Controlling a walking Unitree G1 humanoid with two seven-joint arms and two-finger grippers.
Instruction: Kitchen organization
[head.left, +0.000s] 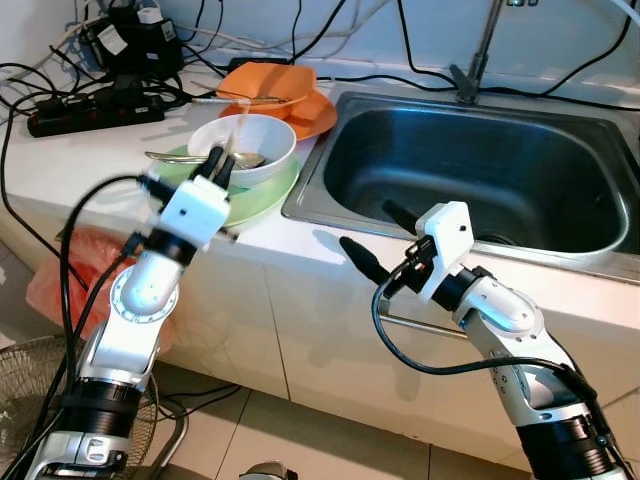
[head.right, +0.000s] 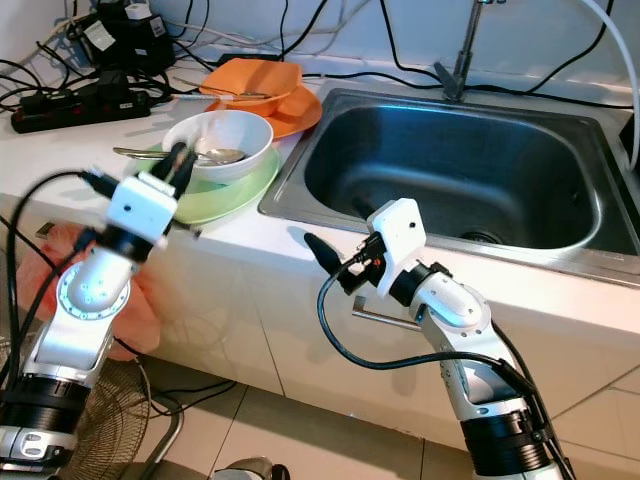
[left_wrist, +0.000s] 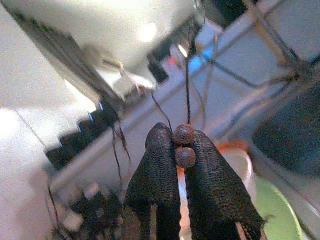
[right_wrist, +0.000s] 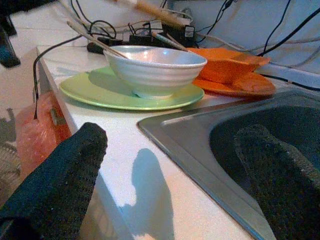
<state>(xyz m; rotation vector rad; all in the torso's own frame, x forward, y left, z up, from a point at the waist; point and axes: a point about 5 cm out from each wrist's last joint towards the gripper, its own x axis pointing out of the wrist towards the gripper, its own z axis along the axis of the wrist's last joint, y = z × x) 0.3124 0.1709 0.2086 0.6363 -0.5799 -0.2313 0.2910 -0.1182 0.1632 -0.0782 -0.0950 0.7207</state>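
A white bowl (head.left: 250, 140) with a metal spoon (head.left: 165, 157) in it stands on a green plate (head.left: 268, 195) on the counter left of the sink (head.left: 480, 170). Behind them an orange bowl (head.left: 265, 80) with chopsticks across it rests on an orange plate (head.left: 318, 115). My left gripper (head.left: 220, 165) is shut, its tips in the air above and in front of the near rim of the white bowl. A faint pale stick rises from the tips; it is held. My right gripper (head.left: 378, 238) hangs open in front of the counter edge by the sink's front left corner, nothing between its fingers (right_wrist: 55, 175).
Power strips (head.left: 90, 110) and tangled cables fill the counter's back left. A faucet (head.left: 478, 55) stands behind the sink. A red plastic bag (head.left: 60, 285) hangs below the counter, a fan (head.left: 20, 400) stands on the floor, and a cabinet handle (head.left: 420, 325) sits under my right arm.
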